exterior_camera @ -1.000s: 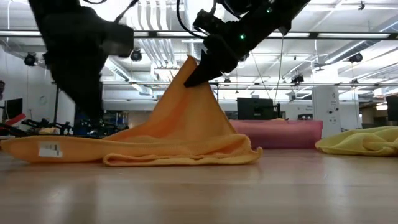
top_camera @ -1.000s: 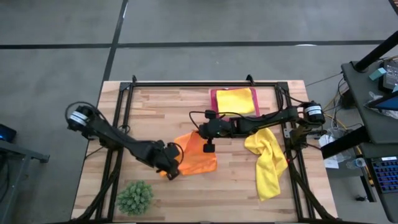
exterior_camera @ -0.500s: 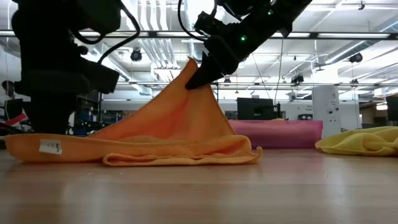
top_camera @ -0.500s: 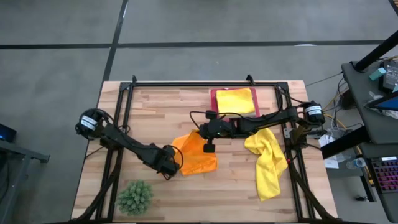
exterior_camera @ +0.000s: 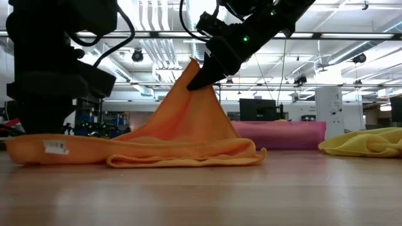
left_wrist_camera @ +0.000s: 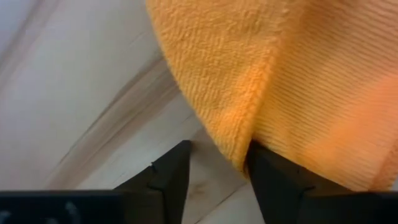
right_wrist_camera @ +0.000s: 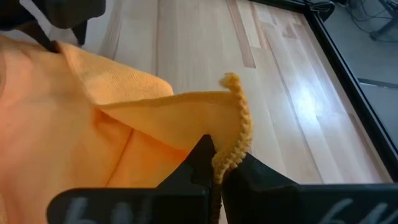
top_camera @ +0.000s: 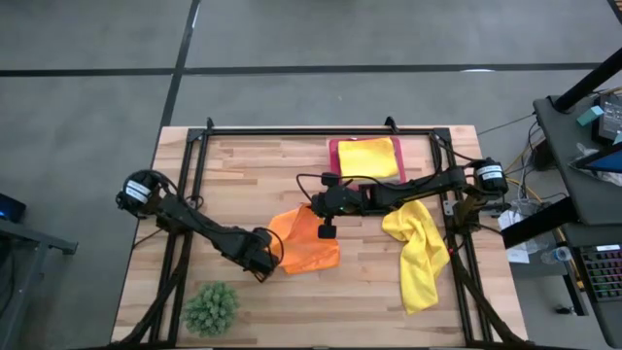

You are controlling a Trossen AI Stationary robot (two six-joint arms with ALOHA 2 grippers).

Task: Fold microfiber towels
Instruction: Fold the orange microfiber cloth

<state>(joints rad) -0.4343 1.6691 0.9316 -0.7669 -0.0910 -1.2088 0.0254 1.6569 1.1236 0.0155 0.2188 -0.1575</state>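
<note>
The orange towel (top_camera: 309, 239) is found near the middle of the table (top_camera: 243, 170), partly spread on the wood and partly lifted. In the low view its far corner is drawn up into a peak (exterior_camera: 195, 69), from which the cloth slopes down to a flat, rumpled base lying on the boards; a white label (exterior_camera: 55, 147) is seen on its low end. From above, its long axis runs across the table, from the left gripper toward the right arm's side.

The raised corner is pinched by the right gripper (right_wrist_camera: 217, 163), whose jaws are closed on the hemmed edge, as shown in the right wrist view. The left gripper (left_wrist_camera: 216, 167) is set at the opposite, low corner of the same towel, down at the table surface; its jaws stand narrowly apart, with the cloth's rounded edge reaching down between the two fingers (left_wrist_camera: 166, 177). That edge is not yet clamped.

A crumpled yellow towel (top_camera: 418, 251) is laid just to the right of the orange one, apart from it, its long axis running from the far side toward the near edge. A second yellow towel (top_camera: 369, 157), folded flat, is seen on a folded pink towel (top_camera: 334, 148) at the far side. A spiky green plant ball (top_camera: 211, 307) rests at the near left corner.
</note>
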